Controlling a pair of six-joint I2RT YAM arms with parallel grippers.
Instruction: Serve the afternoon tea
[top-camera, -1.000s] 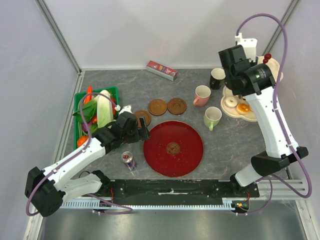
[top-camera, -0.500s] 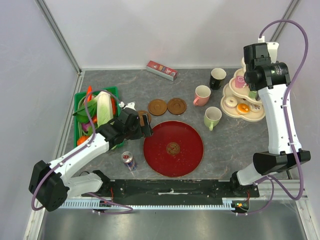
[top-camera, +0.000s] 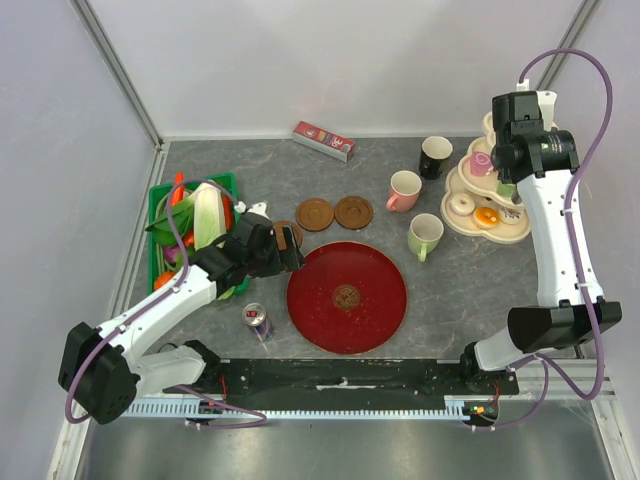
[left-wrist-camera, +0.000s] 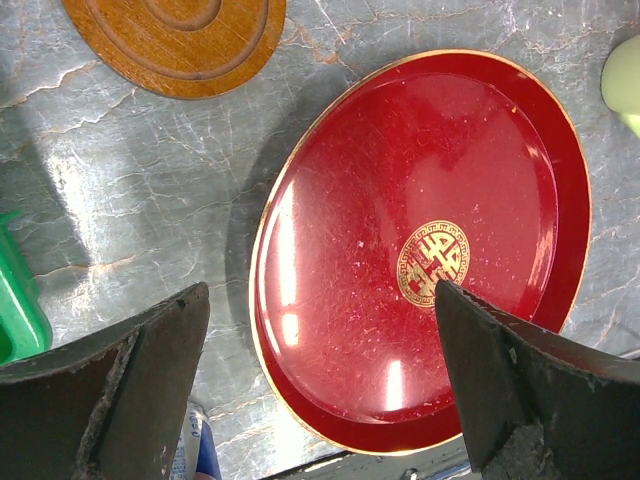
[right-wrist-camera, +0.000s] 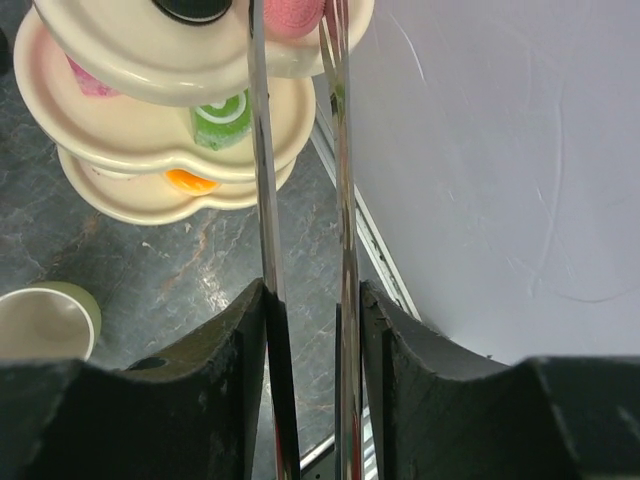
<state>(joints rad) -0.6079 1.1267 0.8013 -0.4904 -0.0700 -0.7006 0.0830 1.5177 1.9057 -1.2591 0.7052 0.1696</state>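
My left gripper (top-camera: 291, 244) is open and empty, low over the left rim of the red tray (left-wrist-camera: 420, 250); in its wrist view the gripper (left-wrist-camera: 320, 300) spans that rim. One brown saucer (left-wrist-camera: 180, 40) lies just beyond it. Two more saucers (top-camera: 315, 213) (top-camera: 353, 211) lie behind the tray. My right gripper (right-wrist-camera: 310, 300) is shut on metal tongs (right-wrist-camera: 262, 150), whose tips reach a pink pastry (right-wrist-camera: 290, 15) on the cream stand (right-wrist-camera: 150, 110). A green swirl roll (right-wrist-camera: 222, 122) and an orange donut (right-wrist-camera: 190, 180) sit on lower tiers. Black (top-camera: 434, 155), pink (top-camera: 404, 189) and pale green (top-camera: 425, 235) mugs stand left of the stand.
A green crate of vegetables (top-camera: 160, 215) stands at the left, beside my left arm. A small drink can (top-camera: 257, 320) stands left of the tray's front. A red box (top-camera: 323, 140) lies at the back. The right wall (right-wrist-camera: 500, 150) is close behind the stand.
My right gripper has swung right from the stand's left side to its far right side and come down. My left gripper has moved a little away from me, toward the nearest saucer.
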